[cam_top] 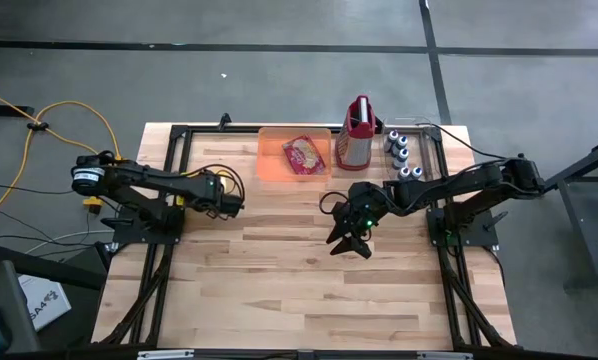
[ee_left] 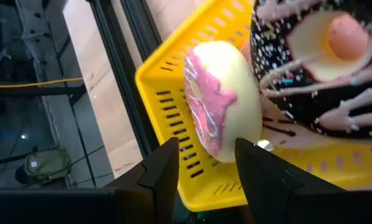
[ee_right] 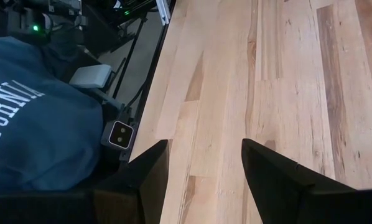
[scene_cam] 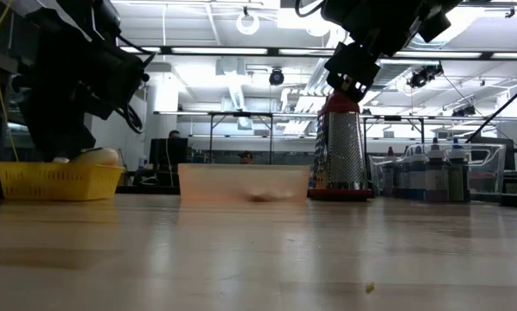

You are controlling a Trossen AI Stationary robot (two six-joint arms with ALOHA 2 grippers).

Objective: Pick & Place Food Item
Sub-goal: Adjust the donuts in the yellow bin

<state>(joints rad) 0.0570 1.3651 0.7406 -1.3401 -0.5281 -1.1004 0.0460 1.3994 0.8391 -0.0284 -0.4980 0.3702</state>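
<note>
A pale doughnut with pink icing (ee_left: 220,106) leans on edge in a yellow slotted basket (ee_left: 167,81), beside a dark sprinkled toy food (ee_left: 310,56). My left gripper (ee_left: 204,155) is partly closed, with one finger on each side of the doughnut. In the high view my left gripper (cam_top: 234,197) hides the basket; the low view shows the basket (scene_cam: 55,180) at the table's left. My right gripper (cam_top: 349,243) hangs open above bare wood (ee_right: 204,162) mid-table. A translucent orange bin (cam_top: 269,165) at the far edge holds a reddish food item (cam_top: 304,155). My left gripper has its partly closed fingers (ee_left: 164,168) on either side of the doughnut's near edge (ee_left: 226,152), coming slanting down into the basket. One finger overlaps the doughnut's rim in the wrist view, and I cannot tell whether it touches.
A metal grater with a red handle (cam_top: 357,135) and several small bottles in a clear tray (cam_top: 399,155) stand right of the bin. The near half of the wooden table (cam_top: 299,300) lies bare. A person's blue sweatshirt (ee_right: 37,124) shows beyond the table edge.
</note>
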